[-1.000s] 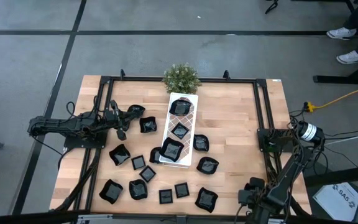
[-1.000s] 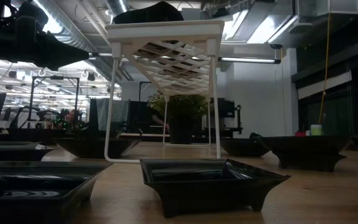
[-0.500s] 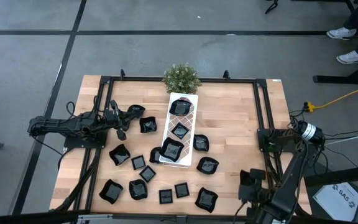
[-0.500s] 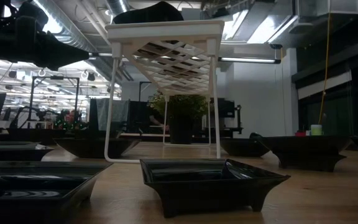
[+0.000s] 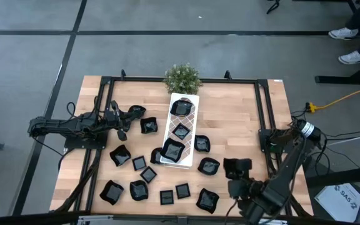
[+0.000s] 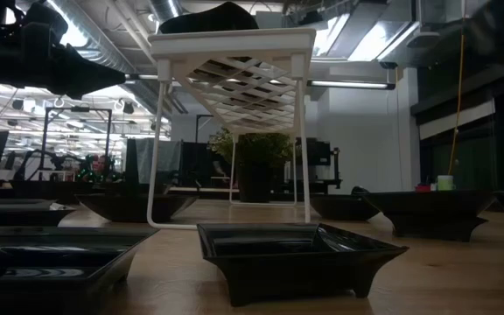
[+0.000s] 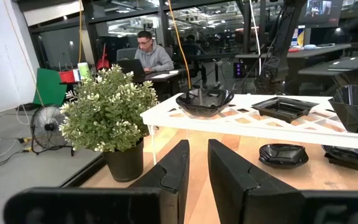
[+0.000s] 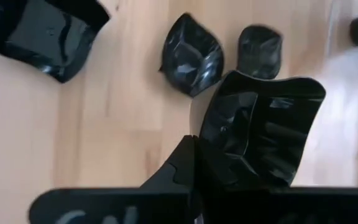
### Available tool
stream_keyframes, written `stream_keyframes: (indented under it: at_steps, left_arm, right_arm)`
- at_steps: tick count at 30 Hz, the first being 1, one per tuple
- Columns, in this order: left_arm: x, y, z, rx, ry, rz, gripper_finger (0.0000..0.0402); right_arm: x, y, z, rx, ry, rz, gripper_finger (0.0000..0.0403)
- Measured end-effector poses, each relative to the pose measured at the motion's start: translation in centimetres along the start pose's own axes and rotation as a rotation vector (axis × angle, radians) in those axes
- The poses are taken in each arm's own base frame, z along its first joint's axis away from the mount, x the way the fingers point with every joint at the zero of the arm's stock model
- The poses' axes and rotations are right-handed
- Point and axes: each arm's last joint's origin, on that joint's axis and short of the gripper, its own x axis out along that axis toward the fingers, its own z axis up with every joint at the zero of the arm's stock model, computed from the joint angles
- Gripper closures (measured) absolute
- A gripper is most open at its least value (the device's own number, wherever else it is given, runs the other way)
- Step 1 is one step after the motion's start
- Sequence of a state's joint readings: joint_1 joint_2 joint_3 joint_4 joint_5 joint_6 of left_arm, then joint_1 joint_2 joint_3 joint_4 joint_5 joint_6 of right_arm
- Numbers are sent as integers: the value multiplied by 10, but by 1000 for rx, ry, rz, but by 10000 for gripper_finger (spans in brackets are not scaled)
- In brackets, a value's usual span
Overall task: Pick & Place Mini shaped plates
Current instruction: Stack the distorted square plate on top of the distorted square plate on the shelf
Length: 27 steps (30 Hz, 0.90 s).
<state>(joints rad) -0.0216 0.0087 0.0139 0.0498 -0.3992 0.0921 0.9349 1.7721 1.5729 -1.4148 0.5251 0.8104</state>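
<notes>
Many small glossy black mini shaped plates (image 5: 139, 175) lie spread on the wooden table. Three more (image 5: 180, 131) sit on the long white lattice tray (image 5: 191, 115), which stands on thin legs (image 6: 154, 131). My right gripper (image 5: 236, 169) hangs shut above the near right part of the table, tipped steeply down. Below it are a wavy-edged plate (image 8: 260, 124) and other plates (image 8: 191, 55). It holds the wavy-edged one between its fingers. My left gripper (image 7: 196, 168) rests level at the table's left side. Its fingers stand slightly apart with nothing between them.
A small green potted plant (image 5: 182, 78) stands at the tray's far end. Black frame rails (image 5: 264, 112) run along the table's sides. A person (image 7: 149, 56) sits at a desk in the room beyond. Bare wood lies right of the tray (image 5: 230, 119).
My right gripper has risen from the near right corner and swung toward the table's middle, over the plates. It has tipped further down and rolled as it went, and has stayed shut. It has lifted a plate and carried it along; the other plates have not moved.
</notes>
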Motion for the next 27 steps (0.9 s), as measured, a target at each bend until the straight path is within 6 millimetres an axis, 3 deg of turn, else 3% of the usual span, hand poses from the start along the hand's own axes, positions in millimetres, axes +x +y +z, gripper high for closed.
stream_keyframes:
  at_steps: [15, 27]
  left_arm:
    - [0, 0, 0, 0, 0, 0, 350]
    - [0, 0, 0, 0, 0, 0, 350]
  right_arm:
    - [19, -30, 27, -309, -77, -216, 398]
    - [36, -58, 48, -462, -63, -358, 398]
